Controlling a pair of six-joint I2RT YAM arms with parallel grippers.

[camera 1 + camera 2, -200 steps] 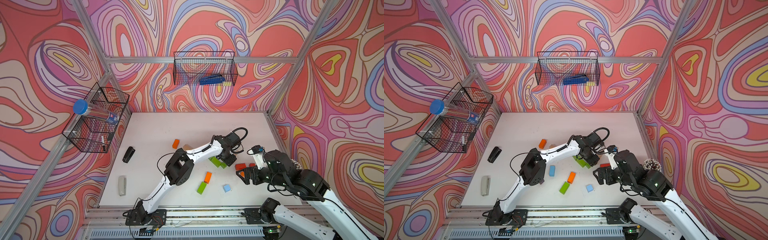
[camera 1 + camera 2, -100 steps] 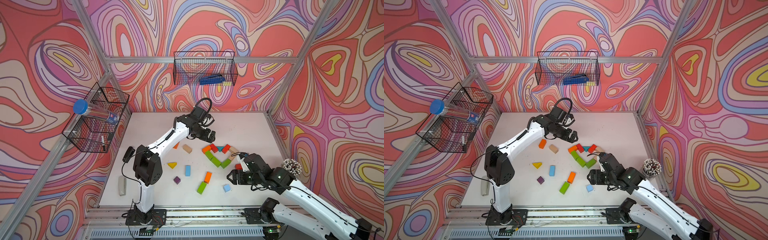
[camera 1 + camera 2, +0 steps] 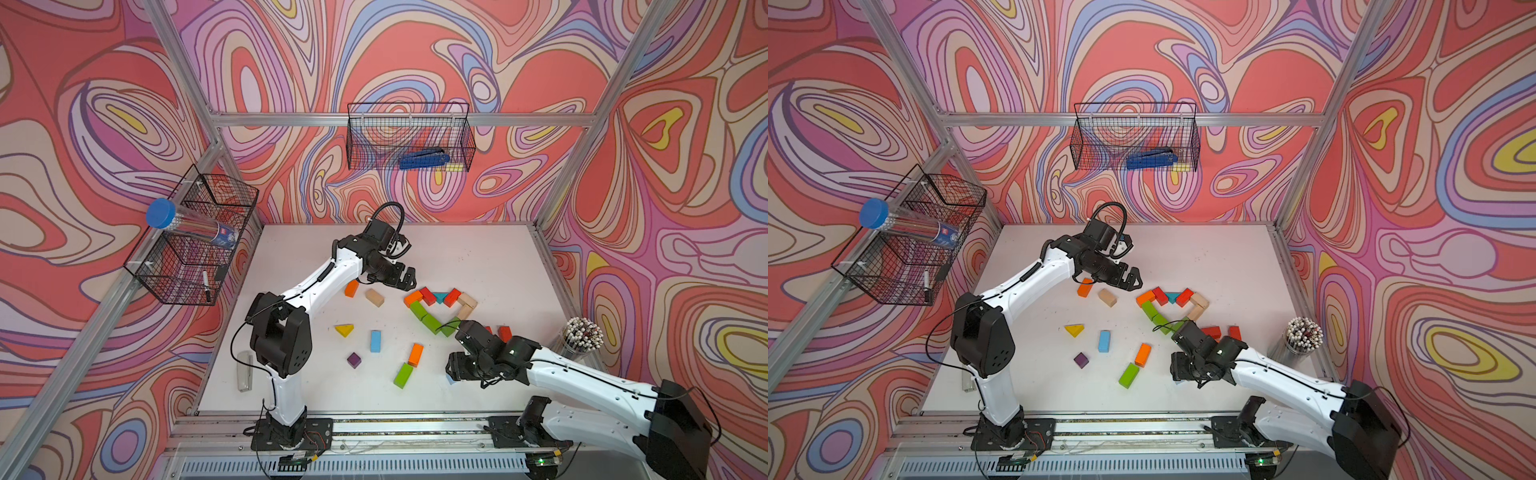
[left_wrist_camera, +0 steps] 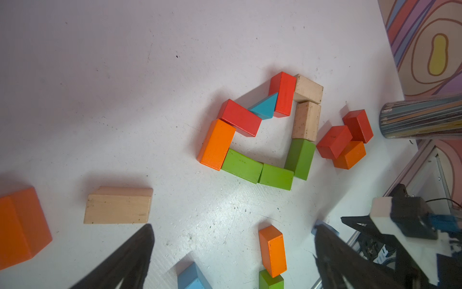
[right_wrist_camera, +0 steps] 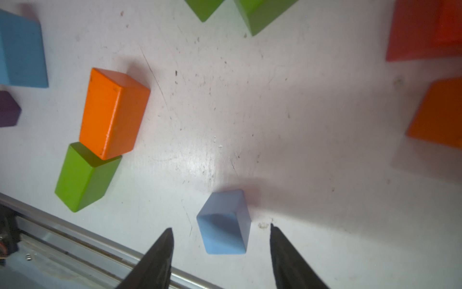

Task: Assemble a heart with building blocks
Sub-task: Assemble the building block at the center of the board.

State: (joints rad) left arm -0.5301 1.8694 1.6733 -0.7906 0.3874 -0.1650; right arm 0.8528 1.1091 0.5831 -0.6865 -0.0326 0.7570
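The building blocks form a closed heart outline (image 3: pixel 438 307) mid-table: orange, red, teal triangle, plain wood and green pieces (image 4: pixel 260 130). Loose blocks lie around it: orange (image 3: pixel 351 288), plain wood (image 3: pixel 375 297), a yellow triangle (image 3: pixel 344 330), a light blue brick (image 3: pixel 375 341), a purple cube (image 3: pixel 353 360), an orange brick (image 3: pixel 415 354) and a green brick (image 3: pixel 403 375). My left gripper (image 3: pixel 409 279) (image 4: pixel 232 226) hovers open and empty, far-left of the heart. My right gripper (image 5: pixel 220 227) straddles a light blue cube (image 5: pixel 220 237) near the front edge, with gaps on both sides.
Two red blocks and an orange one (image 4: pixel 347 140) lie right of the heart, next to a cup of pencils (image 3: pixel 580 338). A grey stapler (image 3: pixel 245 371) lies at front left. Wire baskets (image 3: pixel 195 245) (image 3: pixel 409 137) hang on the walls. The front rail (image 5: pixel 75 232) runs close to the blue cube.
My left arm has drawn back from the heart toward the far left and its jaws have opened wide. My right gripper has moved to the light blue cube, its jaws narrowing around it.
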